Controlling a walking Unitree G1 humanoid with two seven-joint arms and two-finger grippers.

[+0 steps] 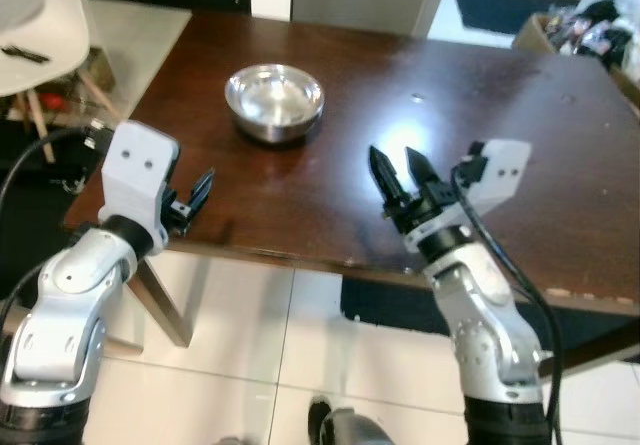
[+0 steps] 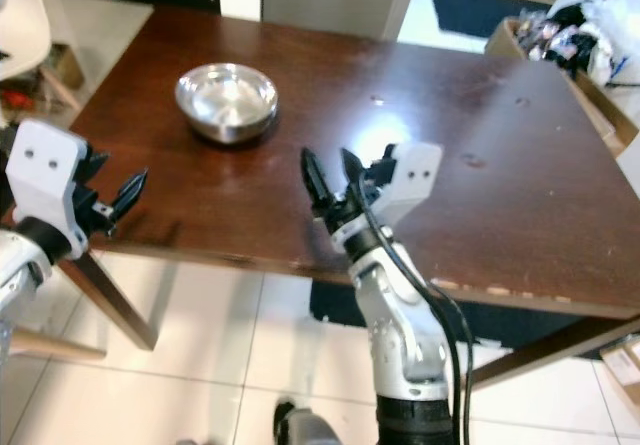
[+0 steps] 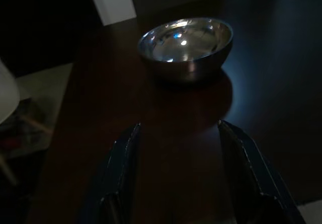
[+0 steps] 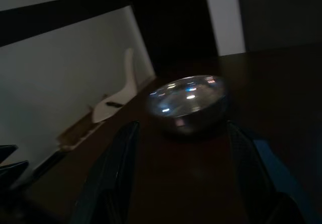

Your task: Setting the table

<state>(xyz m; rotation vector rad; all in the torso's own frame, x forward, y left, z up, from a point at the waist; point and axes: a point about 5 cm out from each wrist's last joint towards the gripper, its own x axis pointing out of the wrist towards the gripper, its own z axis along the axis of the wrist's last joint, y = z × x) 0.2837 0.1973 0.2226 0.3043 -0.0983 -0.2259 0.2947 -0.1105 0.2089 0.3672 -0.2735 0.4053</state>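
Right gripper (image 1: 398, 168): raised over the near part of the table, black fingers spread apart, nothing between them, tips aimed toward the bowl
Left gripper (image 1: 203, 189): hanging at the table's near left edge, fingers parted and empty, pointing inward across the wood
Steel bowl (image 1: 274, 102): upright on the table's left half, toward the far side, shiny and hollow side up, well apart from both grippers
Bowl from the left wrist (image 3: 186, 42): straight ahead between the two open fingers (image 3: 121, 173), blue glints on the rim
Bowl from the right wrist (image 4: 187, 103): dim, ahead between the spread fingers (image 4: 113, 173), slightly blurred
Table (image 1: 520, 155): dark brown wood, bright glare spot near the middle, a few small pale marks on the right part, chipped pale bits along the near edge
White chair (image 1: 35, 25): at the far left, beside the table's corner, wooden legs below
Floor (image 1: 240, 335): pale tiles under the near edge, dark mat beneath the table
Clutter (image 1: 590, 25): a box of mixed items at the far right, too small to tell apart
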